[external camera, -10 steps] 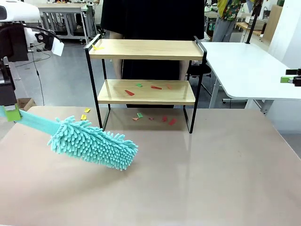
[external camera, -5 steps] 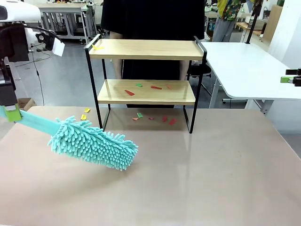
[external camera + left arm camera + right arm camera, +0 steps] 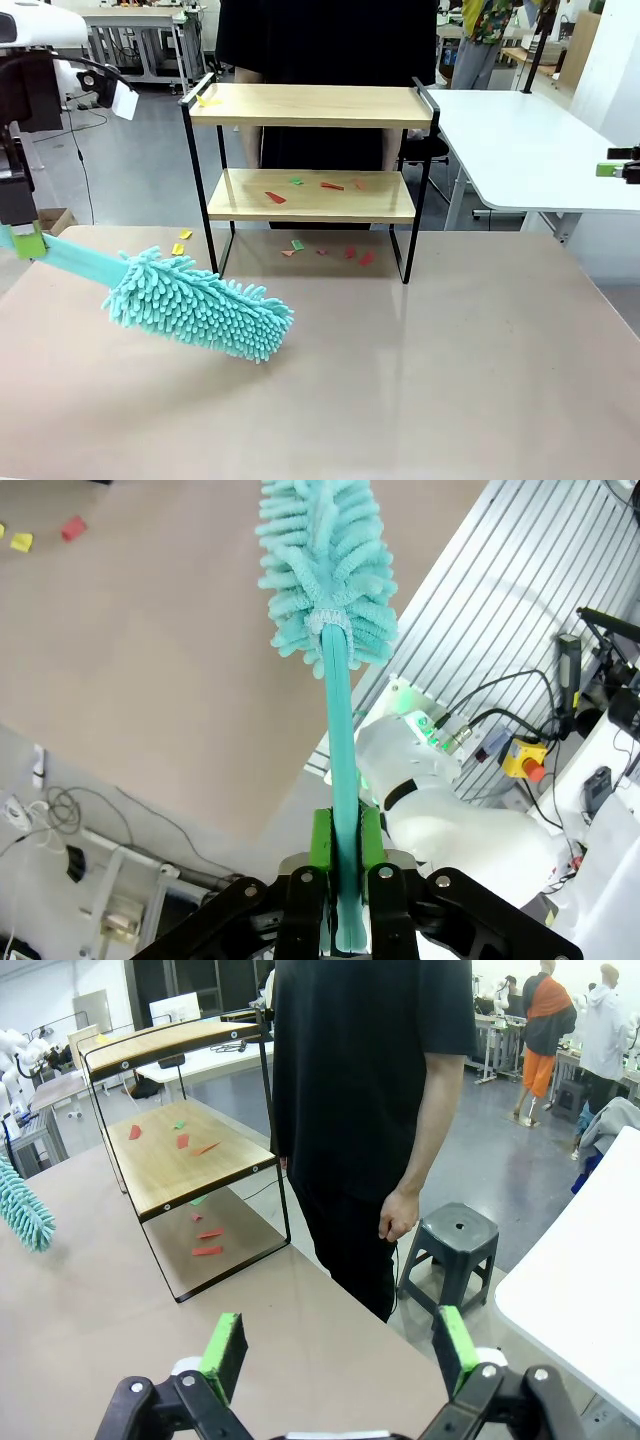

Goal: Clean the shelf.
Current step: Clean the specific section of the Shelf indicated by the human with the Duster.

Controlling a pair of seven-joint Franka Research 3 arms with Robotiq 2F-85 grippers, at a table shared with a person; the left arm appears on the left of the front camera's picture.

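At the far middle of the worktop [image 3: 450,350] stands the shelf [image 3: 312,105], with paper scraps [image 3: 275,197] on its lower board. Near left, the left fingers [image 3: 320,842] are clamped on the handle of the teal duster [image 3: 200,305]. Far right, the right fingers [image 3: 225,1352] stand apart, holding nothing.

Left gripper [image 3: 345,842] fingers clamped, right gripper [image 3: 340,1348] fingers wide apart

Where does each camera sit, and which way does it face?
Front: between the arms, facing across the table to the shelf and person; left jaws show.
Left wrist: on that arm, looks along its shut jaws down the duster.
Right wrist: looks past the open right jaws at the shelf.
Shared: shelf, in front and right wrist.
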